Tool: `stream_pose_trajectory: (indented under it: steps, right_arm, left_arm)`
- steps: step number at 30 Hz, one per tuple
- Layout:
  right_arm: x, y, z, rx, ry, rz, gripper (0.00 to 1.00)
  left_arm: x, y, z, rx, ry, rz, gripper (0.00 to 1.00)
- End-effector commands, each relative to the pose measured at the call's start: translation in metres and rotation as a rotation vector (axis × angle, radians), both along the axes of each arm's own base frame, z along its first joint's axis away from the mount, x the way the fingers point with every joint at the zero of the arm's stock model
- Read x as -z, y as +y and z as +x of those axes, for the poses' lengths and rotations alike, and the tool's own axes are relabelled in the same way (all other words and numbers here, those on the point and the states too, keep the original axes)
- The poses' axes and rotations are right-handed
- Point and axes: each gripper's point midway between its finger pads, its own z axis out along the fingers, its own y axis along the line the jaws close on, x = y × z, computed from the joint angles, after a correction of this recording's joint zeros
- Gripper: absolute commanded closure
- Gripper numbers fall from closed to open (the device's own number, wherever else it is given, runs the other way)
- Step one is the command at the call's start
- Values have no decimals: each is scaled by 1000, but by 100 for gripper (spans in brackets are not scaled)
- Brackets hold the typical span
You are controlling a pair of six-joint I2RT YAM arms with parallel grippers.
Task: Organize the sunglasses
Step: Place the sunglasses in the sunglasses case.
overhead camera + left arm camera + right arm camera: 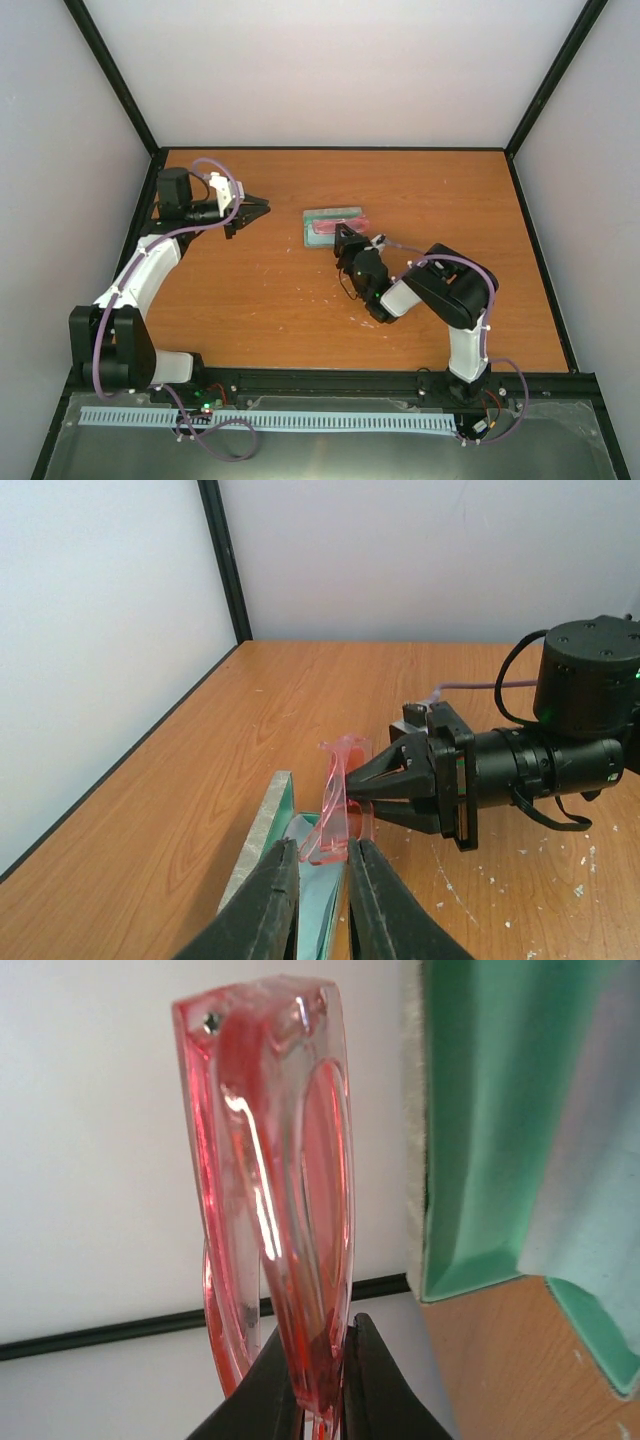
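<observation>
Sunglasses (335, 825) are pinched near the middle by the right gripper (358, 800), which is clamped on the folded red-pink frame. They stand on edge, tilted, over the open grey case (262, 830). They are still well above the case's green lining. The case lies open on the desk (250, 290). The left gripper (322, 848) sits apart from the case on its left side, with only a narrow gap between its jaws and nothing in them.

Step in hand, as I read it: putting the glasses into the case. They are not yet lying flat in it.

Next move likely calls for:
- keeping the frame's length along the case's long axis
- lowering it until it rests in the lining
- letting go and backing clear of the case

Watch for the frame end catching on the case wall. The case then needs closing, and the left gripper looks free for that.
</observation>
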Motion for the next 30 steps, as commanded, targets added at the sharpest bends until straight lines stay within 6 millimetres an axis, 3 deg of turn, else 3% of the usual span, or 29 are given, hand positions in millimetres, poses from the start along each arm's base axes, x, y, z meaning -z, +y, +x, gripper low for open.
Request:
stream_pose_trajectory:
  steps: [1, 12, 16, 21, 30]
  right_arm:
    - [6, -4, 5, 60, 33, 79, 97]
    - [24, 0, 16, 48, 124, -3, 97]
    - [18, -8, 26, 36, 125, -90, 97]
    - [29, -12, 30, 36, 154, -125, 97]
    - [48, 1, 34, -2, 232, -156, 97]
  left_arm:
    - [-5, 3, 4, -13, -19, -11, 83]
    - [-6, 18, 18, -48, 7, -18, 82]
    - [-5, 46, 25, -103, 51, -31, 82]
    - [-2, 73, 27, -152, 79, -61, 82]
    - [-3, 82, 37, -192, 66, -48, 82]
